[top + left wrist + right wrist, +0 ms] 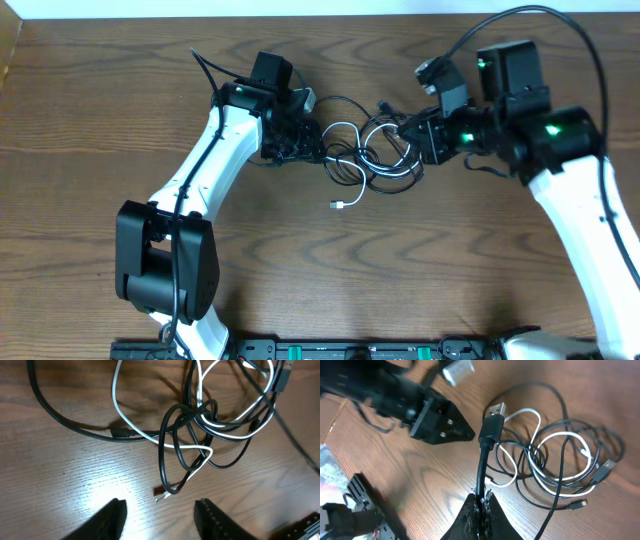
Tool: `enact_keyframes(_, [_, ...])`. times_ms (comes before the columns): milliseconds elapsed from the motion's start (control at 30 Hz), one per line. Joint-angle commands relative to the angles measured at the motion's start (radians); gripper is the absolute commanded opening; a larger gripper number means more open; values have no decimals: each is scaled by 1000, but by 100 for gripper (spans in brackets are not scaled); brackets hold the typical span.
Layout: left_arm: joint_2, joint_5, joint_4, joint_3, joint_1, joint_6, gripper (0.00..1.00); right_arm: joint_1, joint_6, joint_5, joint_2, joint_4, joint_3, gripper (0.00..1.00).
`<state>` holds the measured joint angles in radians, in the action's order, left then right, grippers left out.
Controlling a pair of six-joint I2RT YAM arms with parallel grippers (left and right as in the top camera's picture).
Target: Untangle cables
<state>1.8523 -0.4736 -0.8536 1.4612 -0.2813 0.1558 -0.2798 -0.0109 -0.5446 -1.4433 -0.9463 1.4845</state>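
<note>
Sitting on the left, the left claw [160,517] has its fingers spread apart and holds nothing. The cables [365,160] lie in a knot just to its right, stretched sideways between the two claws on the smooth brown wood worktop [100,150]. The right claw [482,505] is pinched tight on one black cable [481,467], its plug end [494,414] poking toward the left claw. Both claws are near the knot.

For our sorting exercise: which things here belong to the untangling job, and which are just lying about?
Job: black cables, white cable, left gripper open, right gripper shut on black USB cable.
Lying about: wooden table, arm's own thick cord.
</note>
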Motion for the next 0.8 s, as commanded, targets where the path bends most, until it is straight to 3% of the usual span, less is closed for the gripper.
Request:
enact_keyframes(0, [-8,-16,-6,14,-5,-13,49,-2,-13,-15,114,7,97,1])
enact_keyframes(267, [-8,-13,-5,14,-33,-13,50,-2,-12,154,341,113,334,1])
enact_keyframes(767, [-8,-8,23,14,-35,-14,56,-2,64,454,436,481,370,1])
